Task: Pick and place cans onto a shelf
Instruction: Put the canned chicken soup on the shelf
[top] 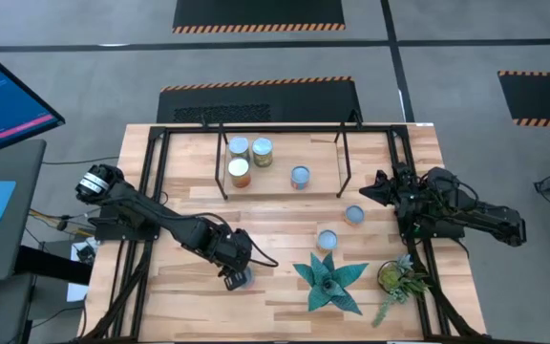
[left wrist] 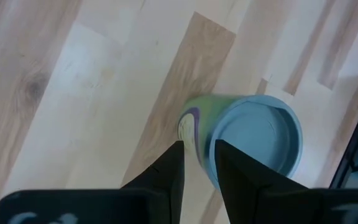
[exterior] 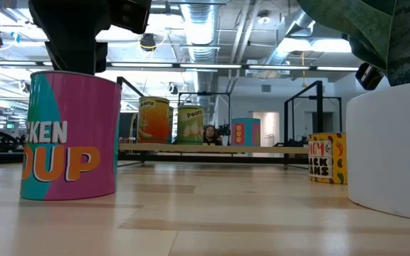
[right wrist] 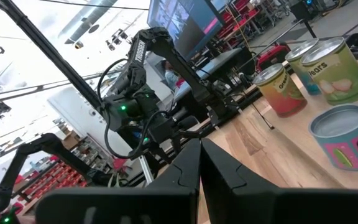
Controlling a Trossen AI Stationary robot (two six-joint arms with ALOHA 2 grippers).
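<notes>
A pink and teal can [exterior: 70, 135] with a silver top [left wrist: 260, 140] stands upright on the table's near left part. My left gripper [top: 234, 278] comes down on it from above and is still part open around its rim. Several cans [top: 240, 172] stand on the shelf [top: 318, 158] at the far middle. Two more cans [top: 354, 215] [top: 327, 239] stand on the table in front of it. My right gripper [top: 375, 191] waits shut at the right, level and clear of everything [right wrist: 199, 146]. My left gripper has the can's top rim [left wrist: 211, 134] between its two fingers. One finger [left wrist: 174, 163] is outside on the labelled wall and the other [left wrist: 229, 163] lies over the lid, just inside the rim. The fingers slant steeply down from above. The can stands upright with its bottom on the table [exterior: 66, 195].
Two potted plants [top: 330, 282] [top: 399, 279] stand near the front edge, right of the can at my left gripper; one white pot [exterior: 397, 156] fills the low view's right. Black frame rails [top: 151, 191] run along the table's sides. A monitor [top: 8, 96] stands off the left edge.
</notes>
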